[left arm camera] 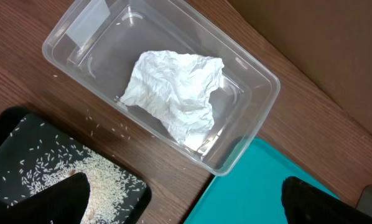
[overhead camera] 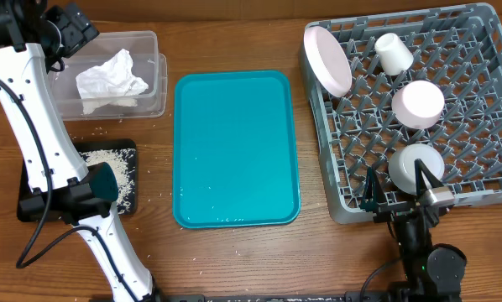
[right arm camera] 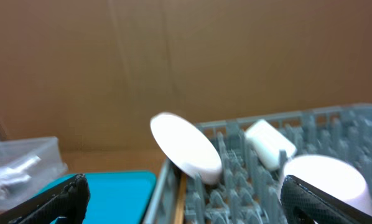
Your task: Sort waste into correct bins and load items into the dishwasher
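My left tool (left arm camera: 187, 203) and right tool (right arm camera: 191, 200) both stand open, holding nothing. The napkin (left arm camera: 176, 93) lies in the clear tub (left arm camera: 86, 43) at 10 o'clock: light, soft, crushable. I would pinch a raised fold near its centre.

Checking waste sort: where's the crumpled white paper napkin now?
Overhead view: the crumpled white paper napkin lies inside the clear rectangular plastic tub at far left, beyond the shallow black rectangular tray and left of the large teal tray.

Bright even light, soft shadows, overhead view sharp, glints on the clear tub (left arm camera: 86, 28), right wrist view blurred, rack (right arm camera: 236, 174) smeared
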Controlling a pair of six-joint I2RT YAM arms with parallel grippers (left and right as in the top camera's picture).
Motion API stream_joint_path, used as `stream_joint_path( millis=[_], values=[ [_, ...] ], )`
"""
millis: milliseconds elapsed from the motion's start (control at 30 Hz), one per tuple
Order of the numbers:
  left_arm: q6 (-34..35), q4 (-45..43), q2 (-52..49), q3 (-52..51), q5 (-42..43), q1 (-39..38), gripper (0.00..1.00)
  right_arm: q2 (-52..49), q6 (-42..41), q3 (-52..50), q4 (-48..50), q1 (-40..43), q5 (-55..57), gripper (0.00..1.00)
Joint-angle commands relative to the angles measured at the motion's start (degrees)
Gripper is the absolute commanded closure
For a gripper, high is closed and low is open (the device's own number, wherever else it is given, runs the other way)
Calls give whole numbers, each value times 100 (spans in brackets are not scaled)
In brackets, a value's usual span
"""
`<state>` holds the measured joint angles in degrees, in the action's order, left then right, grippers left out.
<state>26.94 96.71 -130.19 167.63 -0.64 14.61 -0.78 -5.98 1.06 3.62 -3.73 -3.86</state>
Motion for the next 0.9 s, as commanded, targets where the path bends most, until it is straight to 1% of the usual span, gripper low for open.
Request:
stream_joint_path(
  millis=[0,100,867],
  values=[
    [-59,11,87,74,22,-7,0,61,9,-59,-481,39,385,0],
    [-59,9,87,74,22,-7,0,61,26,-59,-866,39,382,0],
    [-59,11,87,74,22,-7,0,55,37,-59,-846,44,380,0]
  ],
)
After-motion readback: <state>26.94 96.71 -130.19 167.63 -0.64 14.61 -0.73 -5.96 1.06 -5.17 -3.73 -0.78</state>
